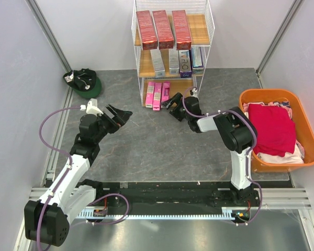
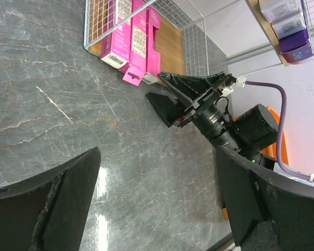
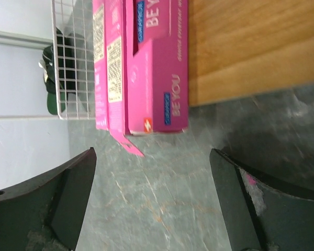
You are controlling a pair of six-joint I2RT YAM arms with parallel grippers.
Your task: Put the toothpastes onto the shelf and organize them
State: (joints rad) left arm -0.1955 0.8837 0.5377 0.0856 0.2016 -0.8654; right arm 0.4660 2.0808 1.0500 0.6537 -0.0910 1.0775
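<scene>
Your right gripper (image 3: 152, 154) is spread wide and empty at the bottom of its wrist view, touching nothing. Just beyond it, at upper centre, the pink toothpastes (image 3: 146, 63) lie side by side on the bottom board of the shelf (image 1: 200, 30), their near ends jutting past the board's edge. Your left gripper (image 1: 119, 115), left of centre in the overhead view, is also wide open and holds nothing. The dark red toothpastes (image 1: 163, 29) lie on the top board, and the silver, blue and purple toothpastes (image 1: 178, 60) are on the middle one.
</scene>
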